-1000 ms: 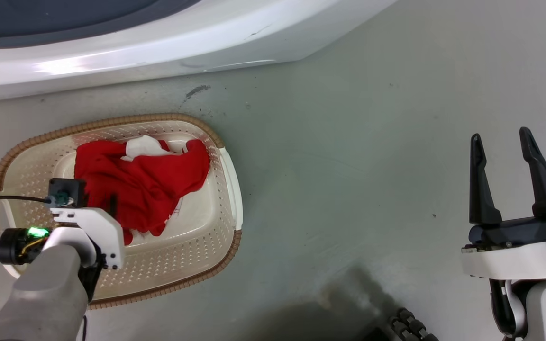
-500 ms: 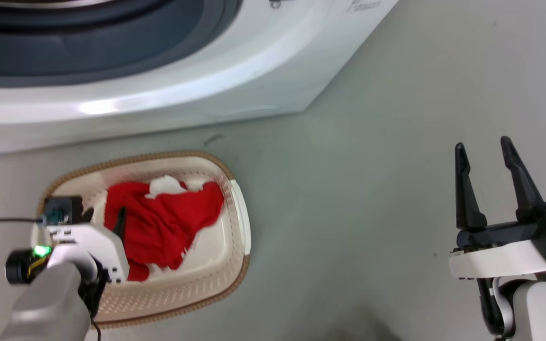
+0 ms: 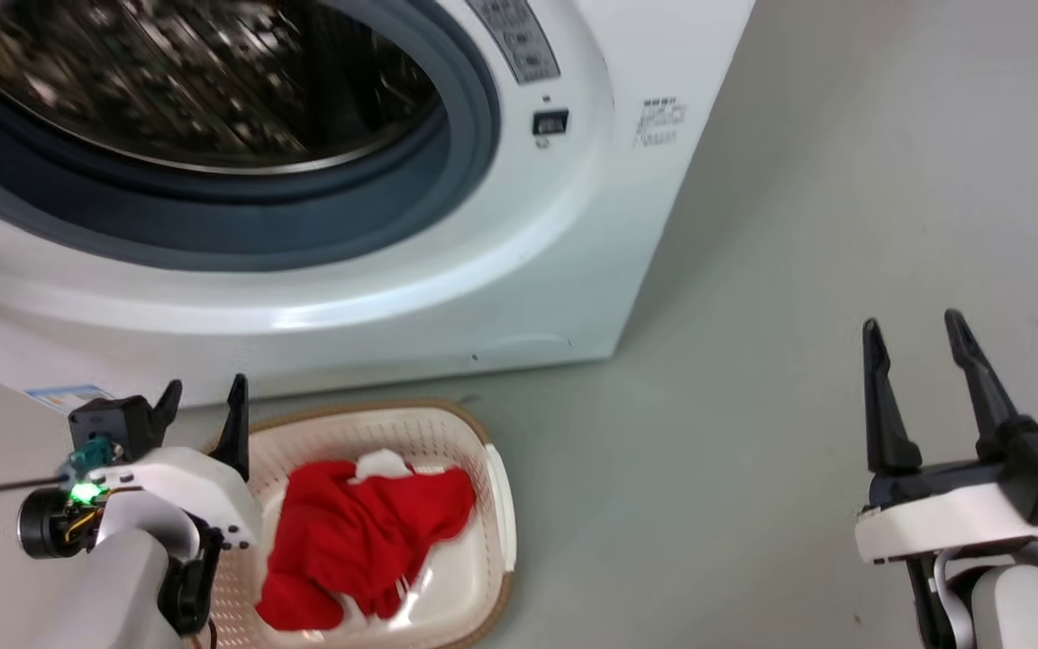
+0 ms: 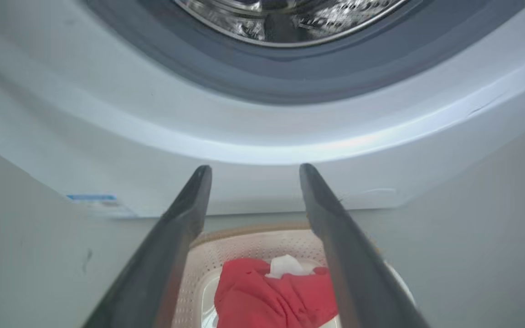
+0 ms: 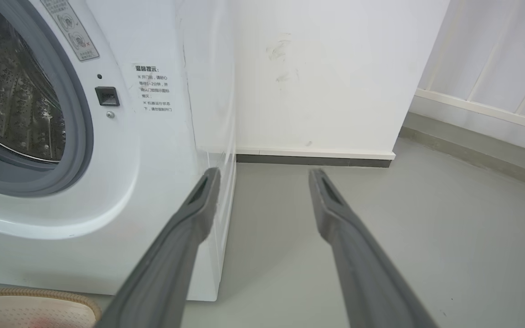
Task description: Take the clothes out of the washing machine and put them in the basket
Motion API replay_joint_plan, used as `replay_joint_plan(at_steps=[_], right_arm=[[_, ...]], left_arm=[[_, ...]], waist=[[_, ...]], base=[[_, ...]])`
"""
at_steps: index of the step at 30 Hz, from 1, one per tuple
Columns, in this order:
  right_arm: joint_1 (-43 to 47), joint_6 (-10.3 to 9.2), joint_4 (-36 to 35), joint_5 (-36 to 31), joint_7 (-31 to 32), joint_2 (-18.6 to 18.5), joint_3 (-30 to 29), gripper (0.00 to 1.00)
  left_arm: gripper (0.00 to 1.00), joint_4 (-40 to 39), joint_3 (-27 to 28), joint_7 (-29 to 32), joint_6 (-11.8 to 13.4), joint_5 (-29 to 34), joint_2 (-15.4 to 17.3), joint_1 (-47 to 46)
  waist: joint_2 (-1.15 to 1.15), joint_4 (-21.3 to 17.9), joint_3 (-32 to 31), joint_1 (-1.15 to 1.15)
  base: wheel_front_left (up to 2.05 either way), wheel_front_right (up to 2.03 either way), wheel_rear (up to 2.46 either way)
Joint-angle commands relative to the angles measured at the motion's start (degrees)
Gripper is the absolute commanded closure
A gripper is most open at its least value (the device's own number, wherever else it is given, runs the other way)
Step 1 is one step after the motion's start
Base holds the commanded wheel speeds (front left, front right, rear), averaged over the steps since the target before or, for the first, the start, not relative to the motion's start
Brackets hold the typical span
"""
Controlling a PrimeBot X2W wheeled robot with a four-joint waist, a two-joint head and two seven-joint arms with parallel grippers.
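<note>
Head view: the washing machine (image 3: pixel 519 270) stood with its porthole open and the steel drum (image 3: pixel 195 81) in view. The basket (image 3: pixel 501 505) sat on the floor (image 3: pixel 753 361) just in front of the machine, with the red clothes (image 3: pixel 357 541) heaped inside. The left gripper (image 3: pixel 206 388) hung at the basket's left edge, fingers spread. The right gripper (image 3: pixel 912 323) was well right of the basket, fingers spread.

Left wrist view: the spread fingers framed the basket and clothes below the machine's porthole.

Right wrist view: the spread fingers pointed past the machine's side toward the wall (image 5: pixel 312 68).
</note>
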Motion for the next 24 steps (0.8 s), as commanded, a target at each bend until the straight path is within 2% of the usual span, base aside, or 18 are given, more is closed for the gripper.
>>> replay_joint_plan(at_steps=[1, 8, 13, 19, 24], right_arm=[[0.9, -0.04, 0.4, -0.6, -0.1, 0.0, 0.0, 0.00], [3.0, -0.04, 0.6, -2.0, -0.1, 0.0, -0.6, 0.00], [6.0, -0.04, 0.6, -2.3, -0.1, 0.0, -1.1, 0.00], [9.1, -0.04, 0.4, -2.2, -0.1, 0.0, -1.4, 0.00], [10.9, -0.04, -0.7, -1.2, -0.1, 0.0, -2.2, 0.00]], left_arm=[[0.00, -4.2, 2.3, -0.1, 1.3, 2.7, -0.1, 3.0], [0.00, -21.8, 12.0, -0.2, 3.1, 11.5, -4.3, 15.5], [0.00, -31.9, 16.2, -0.2, 3.9, 19.4, -8.3, 23.7], [0.00, -39.4, 19.8, -0.2, 3.8, 25.6, -12.3, 31.0], [0.00, -44.8, 24.2, -0.2, 3.1, 27.9, -15.4, 34.7]], waist=[[0.00, 2.1, -4.2, 0.01], [0.00, 3.9, -9.9, 0.01], [0.00, 5.2, -13.6, 0.01], [0.00, 6.5, -17.0, 0.01], [0.00, 6.8, -18.0, 0.01]], base=[[0.00, 0.00, 0.00], [0.00, 0.00, 0.00], [0.00, 0.00, 0.00], [0.00, 0.00, 0.00], [0.00, 0.00, 0.00]])
